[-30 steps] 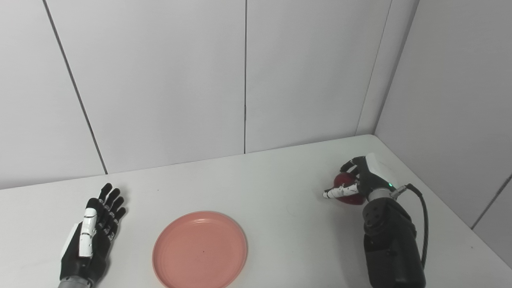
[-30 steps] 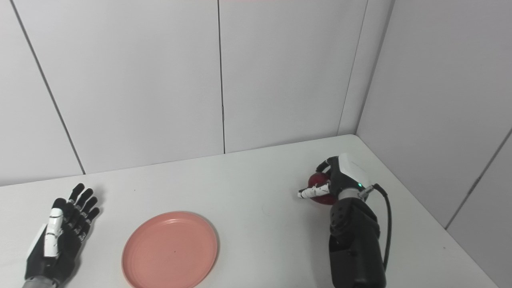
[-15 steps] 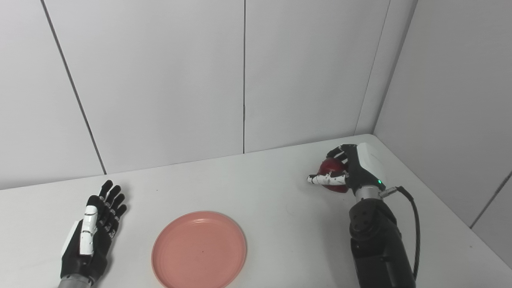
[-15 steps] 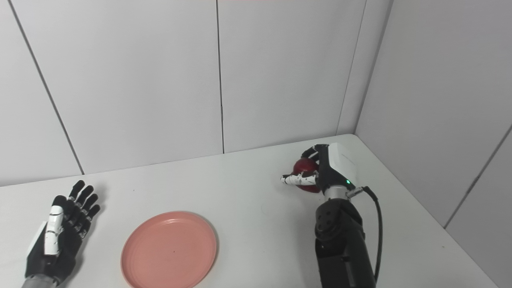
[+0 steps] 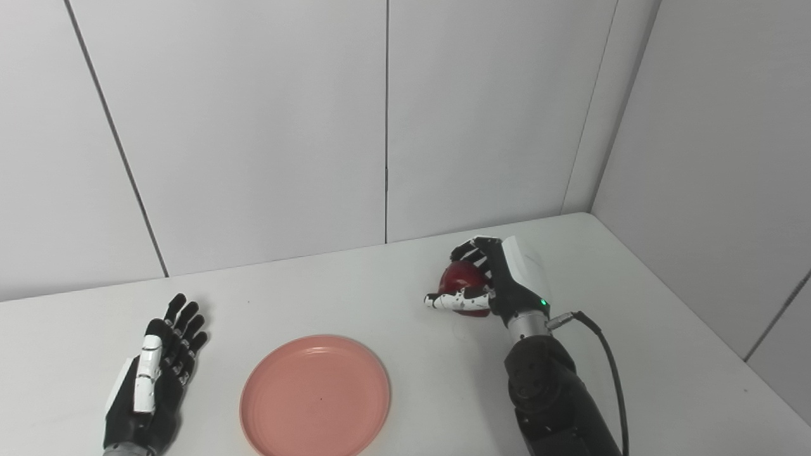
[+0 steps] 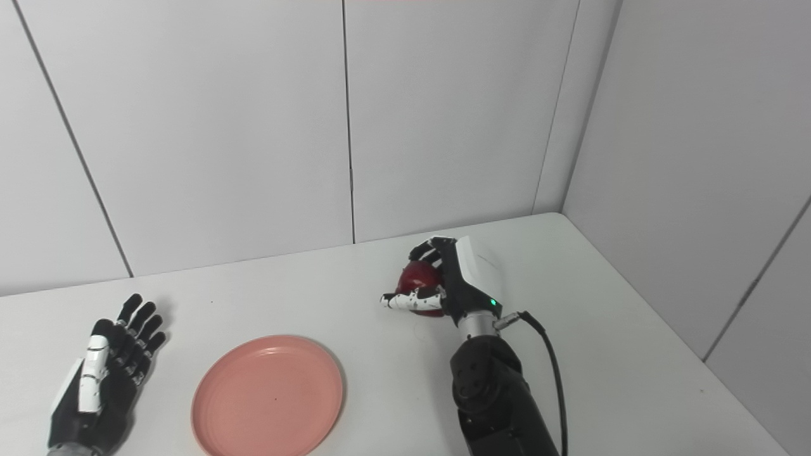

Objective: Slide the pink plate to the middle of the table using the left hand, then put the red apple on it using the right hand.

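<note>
The pink plate [image 5: 315, 396] lies flat on the white table [image 5: 393, 278], left of the middle and near the front edge. My right hand [image 5: 491, 282] is shut on the red apple [image 5: 460, 278] and holds it above the table, to the right of the plate and beyond it. My left hand [image 5: 155, 380] lies open and empty on the table to the left of the plate, fingers spread, apart from the rim. The same scene shows in the right eye view, with the apple [image 6: 418, 278] and the plate [image 6: 268, 396].
Grey wall panels [image 5: 253, 126] stand close behind the table and along its right side [image 5: 728, 158]. A black cable [image 5: 602, 342] loops from my right wrist. The table's right edge [image 5: 697, 316] runs diagonally near my right arm.
My right hand has lifted the apple and carried it left, from the table's right side toward the plate. My left hand has shifted slightly. The plate has not moved.
</note>
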{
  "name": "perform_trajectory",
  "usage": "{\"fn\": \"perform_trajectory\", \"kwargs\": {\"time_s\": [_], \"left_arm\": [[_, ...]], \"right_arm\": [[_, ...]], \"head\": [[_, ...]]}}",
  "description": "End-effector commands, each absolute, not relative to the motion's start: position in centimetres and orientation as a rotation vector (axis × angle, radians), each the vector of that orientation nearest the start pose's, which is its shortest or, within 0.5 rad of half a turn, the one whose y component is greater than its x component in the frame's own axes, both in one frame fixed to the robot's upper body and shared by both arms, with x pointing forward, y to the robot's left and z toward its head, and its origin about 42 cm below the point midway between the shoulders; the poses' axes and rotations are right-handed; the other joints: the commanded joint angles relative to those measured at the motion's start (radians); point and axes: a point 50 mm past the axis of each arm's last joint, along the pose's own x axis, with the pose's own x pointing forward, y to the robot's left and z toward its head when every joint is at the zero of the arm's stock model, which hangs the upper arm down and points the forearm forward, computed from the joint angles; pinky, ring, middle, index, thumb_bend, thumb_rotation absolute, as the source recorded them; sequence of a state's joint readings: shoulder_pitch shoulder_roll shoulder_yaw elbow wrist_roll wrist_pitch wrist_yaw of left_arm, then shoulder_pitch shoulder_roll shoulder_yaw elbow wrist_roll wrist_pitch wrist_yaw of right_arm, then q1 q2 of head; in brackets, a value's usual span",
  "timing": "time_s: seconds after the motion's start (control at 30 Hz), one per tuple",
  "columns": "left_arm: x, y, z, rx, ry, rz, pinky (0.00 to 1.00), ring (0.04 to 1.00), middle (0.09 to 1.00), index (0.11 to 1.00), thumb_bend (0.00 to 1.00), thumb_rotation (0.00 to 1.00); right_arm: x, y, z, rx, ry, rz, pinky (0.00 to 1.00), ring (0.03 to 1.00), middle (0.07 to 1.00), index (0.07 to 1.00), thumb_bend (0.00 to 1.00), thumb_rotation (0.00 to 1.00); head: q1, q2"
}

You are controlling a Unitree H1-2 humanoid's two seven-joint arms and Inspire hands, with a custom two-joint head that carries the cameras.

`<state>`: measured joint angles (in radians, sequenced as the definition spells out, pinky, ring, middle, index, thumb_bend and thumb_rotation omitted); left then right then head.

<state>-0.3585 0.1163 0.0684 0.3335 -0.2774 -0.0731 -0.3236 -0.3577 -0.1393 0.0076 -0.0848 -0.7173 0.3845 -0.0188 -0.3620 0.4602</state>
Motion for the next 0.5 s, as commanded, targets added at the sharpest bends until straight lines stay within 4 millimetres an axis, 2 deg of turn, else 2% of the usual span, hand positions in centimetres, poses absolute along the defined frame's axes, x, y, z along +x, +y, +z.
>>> {"fn": "perform_trajectory", "kwargs": {"time_s": [0.0,0.23,0.47], "left_arm": [[40.4,22.7,15.1,-0.138,-0.215,-0.323,1.00,1.000,1.000,0.996,0.58,1.00],[40.2,22.3,14.7,-0.129,-0.215,-0.315,1.00,1.000,1.000,0.988,0.62,1.00],[39.9,22.1,14.7,-0.115,-0.213,-0.302,1.00,1.000,0.997,0.982,0.61,1.00]], "right_arm": [[38.6,-22.6,23.8,-0.801,-0.232,-0.235,0.14,0.352,0.446,0.517,0.51,0.00],[38.8,-18.9,23.4,-0.804,-0.302,-0.099,0.13,0.351,0.439,0.516,0.51,0.00],[38.7,-15.2,22.8,-0.781,-0.328,0.030,0.13,0.355,0.434,0.515,0.51,0.00]], "head": [[0.028,0.004],[0.086,0.008],[0.143,0.009]]}}
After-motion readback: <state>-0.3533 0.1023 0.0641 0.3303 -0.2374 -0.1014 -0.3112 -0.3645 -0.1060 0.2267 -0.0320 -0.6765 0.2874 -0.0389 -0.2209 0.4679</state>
